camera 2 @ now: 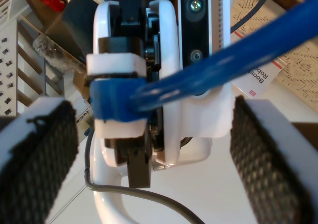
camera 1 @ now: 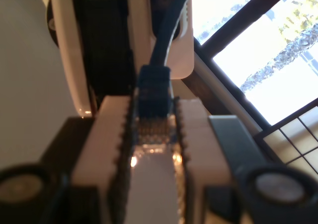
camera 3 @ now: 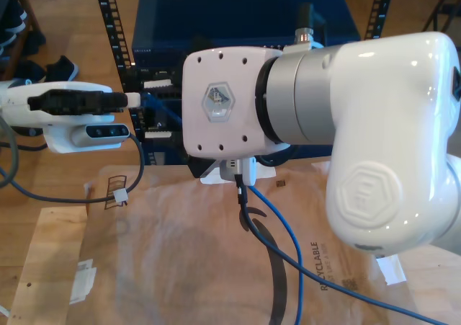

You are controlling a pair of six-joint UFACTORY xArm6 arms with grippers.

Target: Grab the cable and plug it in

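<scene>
"What loomed largest?"

"A white arm point(camera 3: 382, 123), bulking in front of a dark blue rack point(camera 3: 238, 22), with brown paper point(camera 3: 180, 253) spread beneath it."

"And my first gripper point(camera 1: 154, 107)?"

"It was pressed together on the plug point(camera 1: 153, 92). Its white toothed fingers point(camera 1: 112, 134) pinched it from both sides. The plug's contact end lay back between them, and the cable point(camera 1: 166, 30) ran out ahead of the tips."

"My second gripper point(camera 2: 149, 114)?"

"Spread wide. Its black pads point(camera 2: 263, 159) gripped nothing. The blue cable slanted across the gap between them, and I couldn't tell whether it brushed either one. The plug sat just ahead of that gap, clamped in the other tool."
</scene>
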